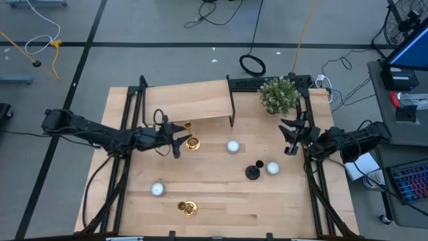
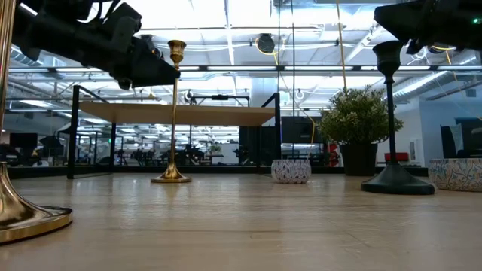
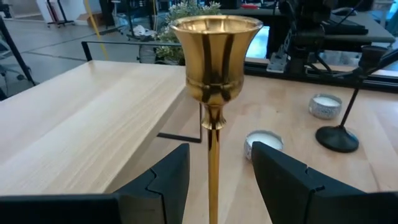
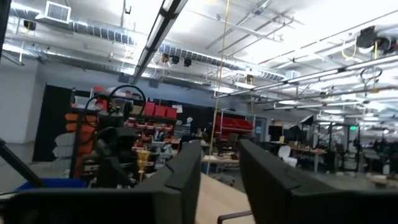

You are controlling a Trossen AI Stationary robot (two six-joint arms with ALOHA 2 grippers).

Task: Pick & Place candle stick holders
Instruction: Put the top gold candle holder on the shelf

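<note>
Gold holder (image 3: 214,74) stands near the shelf (image 1: 194,102), just in front of my left gripper (image 3: 217,177); its fingers are spread on either side of the stem, not touching it. A second gold holder (image 1: 188,209) sits near the table's (image 1: 221,194) front edge. The black holder (image 1: 253,171) stands right of centre, just beside a small candle (image 1: 273,168). My right gripper (image 4: 219,168) waits spread, raised at the right edge by the plant (image 1: 278,95).
</note>
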